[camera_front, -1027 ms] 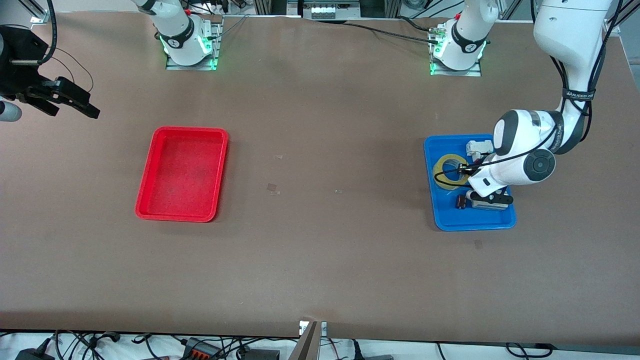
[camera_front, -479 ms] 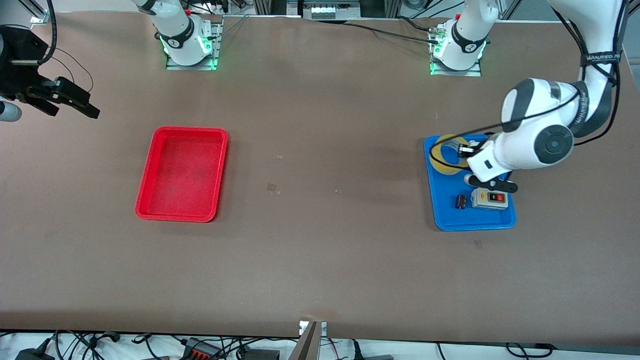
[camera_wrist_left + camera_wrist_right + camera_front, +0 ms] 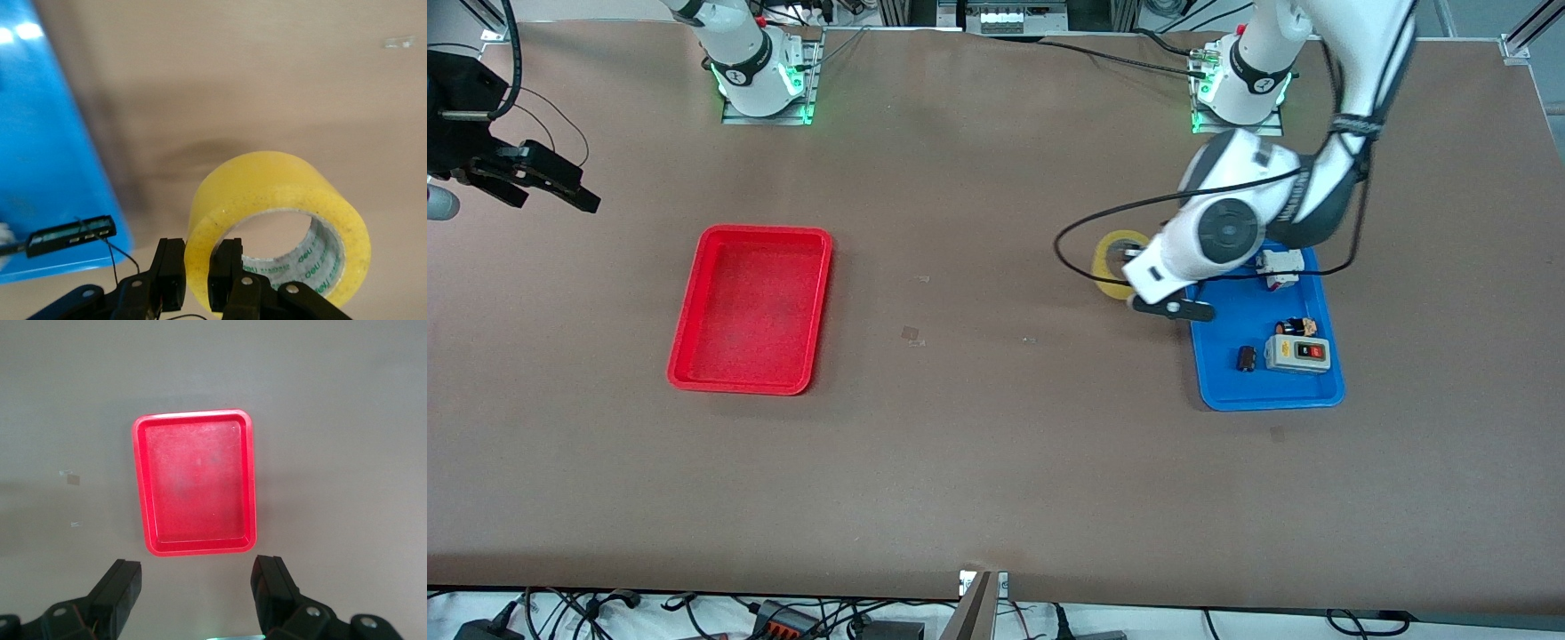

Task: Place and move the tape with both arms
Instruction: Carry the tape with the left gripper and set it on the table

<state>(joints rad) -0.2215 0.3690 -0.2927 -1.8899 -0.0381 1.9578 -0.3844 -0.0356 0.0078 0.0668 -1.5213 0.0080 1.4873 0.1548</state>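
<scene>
The left pincer (image 3: 1138,283) grips the tape (image 3: 1116,264) by its wall, one finger on the outer face and one inside the hole, and the fingers are pressed firmly on it. The tape hangs in the air over the bare tabletop (image 3: 996,444), just beside the blue tray (image 3: 1263,391) at the side toward the right arm's end. In the left wrist view the tape (image 3: 280,220) is tilted, and the axis of its hole points obliquely down to the tabletop.

From the blue tray, the red tray (image 3: 751,307) lies well apart, toward the right arm's end. The right pincer (image 3: 534,173) waits there, fingers wide apart and holding nothing, over the tabletop beside the red tray. In its wrist view the red tray (image 3: 195,483) lies ahead of the right pincer (image 3: 195,593).

I judge that the left arm is nearer to the tape now, and that the tape should go toward the middle, where the right arm can reach it.

I count one tape, two trays and two arms. The blue tray holds a grey switch box (image 3: 1298,354), a small black cylinder (image 3: 1246,358) and two other small parts.
</scene>
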